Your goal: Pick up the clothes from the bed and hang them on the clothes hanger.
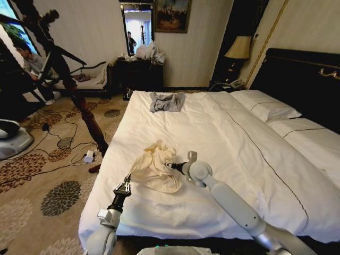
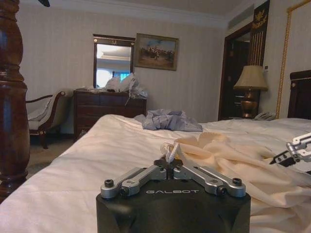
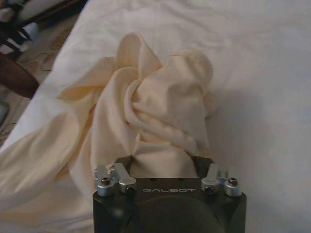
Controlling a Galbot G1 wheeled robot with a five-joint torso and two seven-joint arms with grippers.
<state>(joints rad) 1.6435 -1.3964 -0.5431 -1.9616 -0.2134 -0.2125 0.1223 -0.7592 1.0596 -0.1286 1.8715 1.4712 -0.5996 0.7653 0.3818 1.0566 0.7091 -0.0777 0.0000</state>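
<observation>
The clothes, a crumpled cream shirt (image 1: 155,168) (image 2: 233,160) (image 3: 155,107), lie on the bed (image 1: 239,159) near its left edge. My left gripper (image 1: 126,186) (image 2: 169,162) is at the shirt's near-left corner, shut on a small fold of its edge. My right gripper (image 1: 171,166) (image 3: 163,162) (image 2: 291,153) is pushed into the shirt's right side. Its fingers (image 3: 121,162) stand wide apart with bunched fabric between them. The clothes hanger is out of view.
A small grey garment (image 1: 167,101) (image 2: 167,120) lies at the bed's far end. A dark turned-wood coat stand (image 1: 87,119) (image 2: 12,97) leans just left of the bed over carpet with cables (image 1: 69,141). Pillows (image 1: 265,104) and the black headboard (image 1: 303,74) are on the right.
</observation>
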